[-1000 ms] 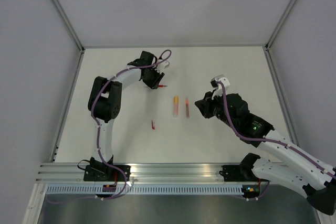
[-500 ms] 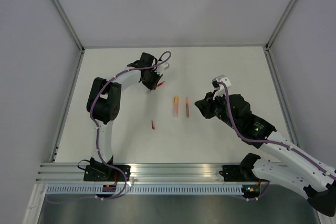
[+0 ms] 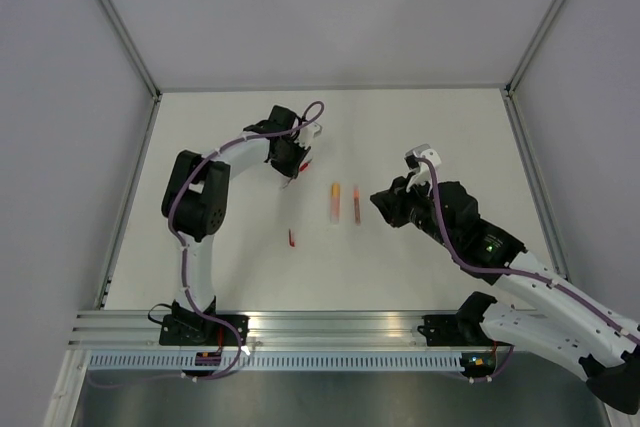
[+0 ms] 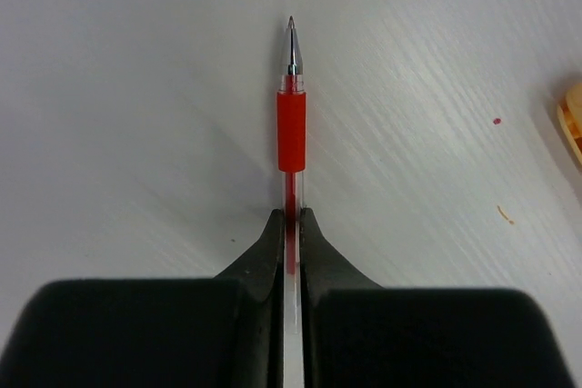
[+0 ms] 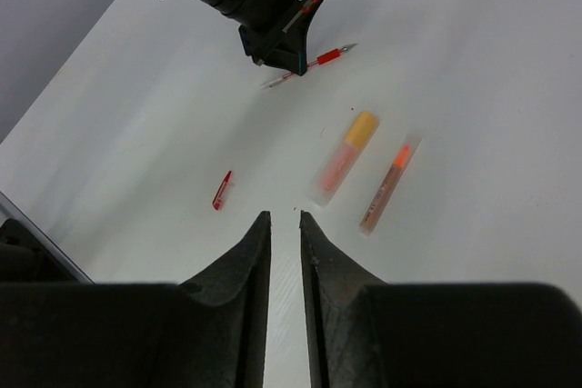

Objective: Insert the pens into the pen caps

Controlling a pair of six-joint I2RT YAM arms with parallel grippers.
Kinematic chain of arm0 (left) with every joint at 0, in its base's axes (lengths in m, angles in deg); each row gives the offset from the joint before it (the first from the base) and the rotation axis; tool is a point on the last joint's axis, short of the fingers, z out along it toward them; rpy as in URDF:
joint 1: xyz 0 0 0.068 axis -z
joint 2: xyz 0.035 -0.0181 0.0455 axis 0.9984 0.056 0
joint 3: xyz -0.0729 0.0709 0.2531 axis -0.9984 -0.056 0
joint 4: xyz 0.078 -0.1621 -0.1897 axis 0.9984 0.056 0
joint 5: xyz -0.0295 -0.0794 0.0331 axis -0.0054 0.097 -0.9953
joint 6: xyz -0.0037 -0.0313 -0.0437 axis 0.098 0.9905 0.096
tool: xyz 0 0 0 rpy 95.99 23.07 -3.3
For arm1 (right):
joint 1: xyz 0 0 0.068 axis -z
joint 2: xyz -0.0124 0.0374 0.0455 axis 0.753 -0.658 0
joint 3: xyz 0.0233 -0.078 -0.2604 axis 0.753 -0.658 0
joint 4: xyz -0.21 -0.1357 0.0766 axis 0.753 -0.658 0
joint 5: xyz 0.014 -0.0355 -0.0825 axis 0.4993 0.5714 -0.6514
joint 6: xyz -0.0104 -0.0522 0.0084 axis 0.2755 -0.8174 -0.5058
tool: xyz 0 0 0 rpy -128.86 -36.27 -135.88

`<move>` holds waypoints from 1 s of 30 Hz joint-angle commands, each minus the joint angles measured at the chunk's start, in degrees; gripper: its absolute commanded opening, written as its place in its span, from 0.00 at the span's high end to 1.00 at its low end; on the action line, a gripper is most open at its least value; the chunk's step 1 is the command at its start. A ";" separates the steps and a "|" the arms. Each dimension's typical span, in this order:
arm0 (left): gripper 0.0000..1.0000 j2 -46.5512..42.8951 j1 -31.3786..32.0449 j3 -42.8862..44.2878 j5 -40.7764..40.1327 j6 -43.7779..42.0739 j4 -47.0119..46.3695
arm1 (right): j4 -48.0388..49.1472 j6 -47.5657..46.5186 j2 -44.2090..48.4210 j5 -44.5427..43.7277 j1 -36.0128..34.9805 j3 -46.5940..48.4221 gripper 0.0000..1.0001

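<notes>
My left gripper [image 3: 292,167] is shut on the clear barrel of a red pen [image 4: 291,129] a little left of the middle of the table; its red grip and metal tip stick out past the fingertips [image 4: 273,224]. The pen also shows in the right wrist view [image 5: 314,63]. A small red pen cap [image 3: 291,238] lies alone on the table, also in the right wrist view [image 5: 222,190]. Two frosted pens lie side by side mid-table: one with a yellow-orange end [image 5: 344,156] and a slimmer orange one [image 5: 389,183]. My right gripper [image 5: 282,215] hovers near them, empty, with its jaws a narrow gap apart.
A white table [image 3: 420,137] with grey walls on three sides and a metal rail [image 3: 330,325] along the near edge. Small red ink specks [image 4: 496,121] mark the surface near the yellow-orange pen.
My left gripper has turned slightly with the red pen held in it. My right gripper has hardly moved.
</notes>
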 commanded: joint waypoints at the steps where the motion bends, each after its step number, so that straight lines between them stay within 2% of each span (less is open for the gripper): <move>1: 0.98 -6.90 0.88 -5.00 1.94 9.40 -0.07 | 3.02 1.74 -1.29 -1.40 0.12 -0.66 0.73; 4: 0.98 -12.36 0.79 -10.09 2.99 15.82 -7.18 | 4.50 2.54 -1.82 -2.20 0.04 -1.54 0.66; 5: 0.98 -16.39 0.79 -11.51 3.17 20.27 -9.22 | 5.21 2.62 -1.90 -2.20 0.12 -2.24 0.64; 7: 0.98 -20.71 0.88 -16.85 3.60 23.81 -15.27 | 6.53 2.54 -2.34 -2.29 0.04 -2.94 0.62; 9: 0.98 -27.37 0.79 -20.65 1.08 30.14 -18.72 | 7.23 2.36 -4.00 -2.03 0.12 -3.21 0.62; 13: 0.98 -39.43 0.70 -31.71 0.88 43.21 -28.72 | 8.73 2.62 -10.06 2.00 0.12 -2.25 0.62; 18: 0.98 -53.05 0.79 -42.80 8.16 53.87 -41.20 | 12.07 2.80 -18.93 8.59 -0.58 -1.45 0.62; 20: 0.98 -59.03 0.88 -47.90 9.23 57.47 -44.30 | 12.34 3.06 -21.23 8.52 -1.28 -0.75 0.62; 23: 0.98 -66.15 0.88 -52.48 11.42 58.81 -47.21 | 12.96 2.63 -26.06 8.52 -2.60 1.78 0.62; 26: 0.98 -72.12 0.88 -56.78 13.18 57.67 -49.93 | 12.95 1.92 -26.95 7.12 -3.30 2.68 0.62; 30: 0.98 -78.20 0.88 -62.05 12.40 55.48 -53.01 | 13.92 2.62 -30.81 7.29 -4.26 3.73 0.62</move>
